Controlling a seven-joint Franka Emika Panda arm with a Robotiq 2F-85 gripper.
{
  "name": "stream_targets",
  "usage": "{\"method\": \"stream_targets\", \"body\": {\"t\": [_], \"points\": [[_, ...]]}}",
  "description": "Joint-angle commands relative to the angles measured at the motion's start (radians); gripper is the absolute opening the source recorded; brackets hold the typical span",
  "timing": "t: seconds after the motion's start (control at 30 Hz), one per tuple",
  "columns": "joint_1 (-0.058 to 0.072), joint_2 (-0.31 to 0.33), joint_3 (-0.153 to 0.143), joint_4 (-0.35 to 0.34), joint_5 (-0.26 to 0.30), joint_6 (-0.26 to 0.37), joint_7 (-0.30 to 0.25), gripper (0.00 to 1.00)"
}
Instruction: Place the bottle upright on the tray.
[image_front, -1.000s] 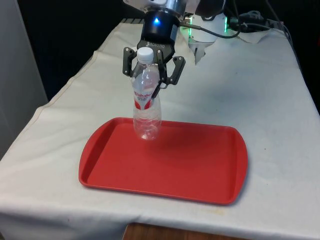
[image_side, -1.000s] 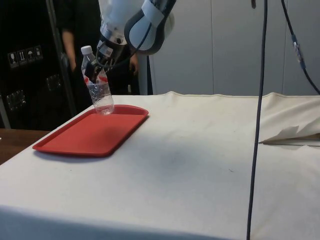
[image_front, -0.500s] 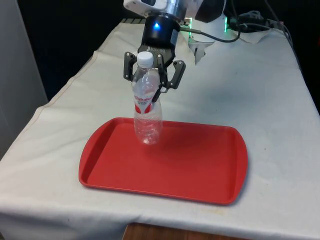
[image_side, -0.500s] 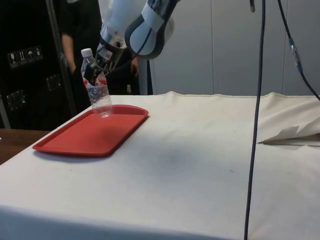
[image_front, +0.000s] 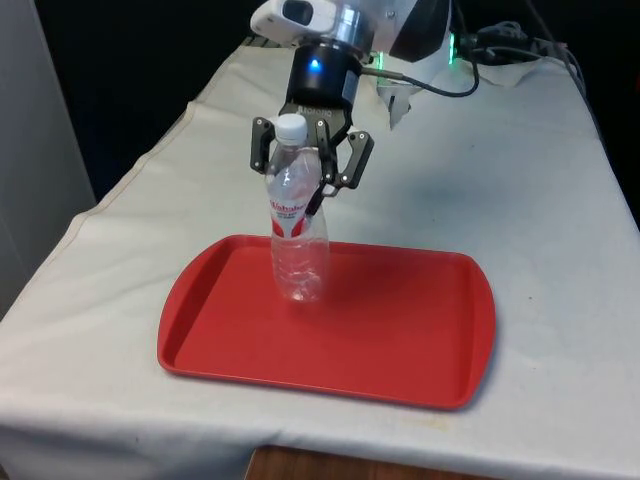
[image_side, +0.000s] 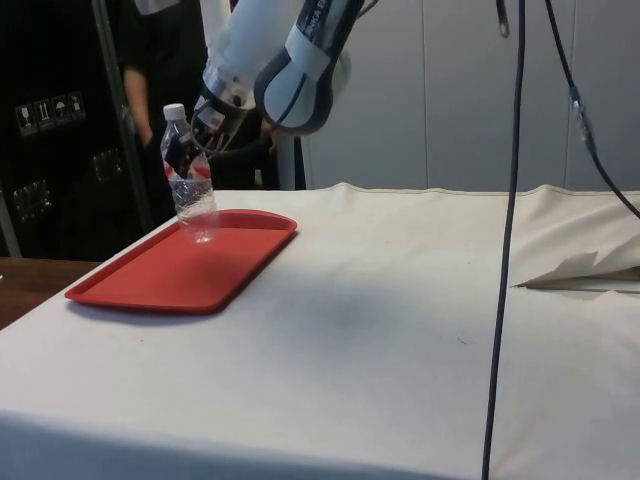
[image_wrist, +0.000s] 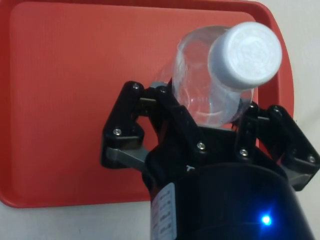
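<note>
Front view: a clear plastic bottle (image_front: 297, 235) with a white cap (image_front: 291, 126) and a red-and-white label is held over a red tray (image_front: 400, 345), its base just above the tray floor near the tray's upper-left corner in the frame. The bottle is close to upright, with a slight lean that carries the cap toward the frame's left. The black end effector (image_front: 310, 170) descends from the upper centre of the frame and is closed around the bottle's upper body, just below the neck; its linkages splay to either side of the cap. The tray lies on the surface (image_front: 520, 200), which is draped with a white cloth, in the lower half of the frame.

Side view: the bottle (image_side: 189, 185) appears at the left of the frame, its base above the far end of the tray (image_side: 170, 275), with the cap tilted slightly away from the arm. The end effector (image_side: 196, 150) grips it from the right. A person in dark clothing (image_side: 150, 60) stands behind the tray, at the upper left. Dark cables (image_side: 505, 230) hang at the right of the frame.

Wrist view: the cap (image_wrist: 245, 48) and the transparent shoulder of the bottle (image_wrist: 200, 90) lie between the two fingers (image_wrist: 172, 112), against the red tray (image_wrist: 75, 75).
</note>
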Motion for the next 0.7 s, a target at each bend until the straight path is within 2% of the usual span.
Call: {"method": "stream_targets", "body": {"t": [0.0, 0.13, 0.17, 0.23, 0.4, 0.47, 0.5, 0.67], "points": [[-0.006, 0.01, 0.008, 0.001, 0.003, 0.026, 0.009, 0.16], [-0.005, 0.024, 0.008, 0.002, 0.002, 0.051, 0.026, 0.16], [0.0, 0.019, 0.0, 0.0, 0.0, 0.037, 0.022, 0.16], [-0.006, 0.029, 0.008, 0.002, 0.002, 0.059, 0.031, 0.16], [-0.006, 0.04, 0.008, 0.003, 0.002, 0.075, 0.043, 0.16], [0.0, 0.039, 0.0, 0.0, 0.0, 0.066, 0.044, 0.16], [-0.005, 0.047, 0.008, 0.003, 0.002, 0.085, 0.05, 0.16], [-0.003, 0.06, 0.006, 0.004, 0.002, 0.103, 0.06, 0.16]]}}
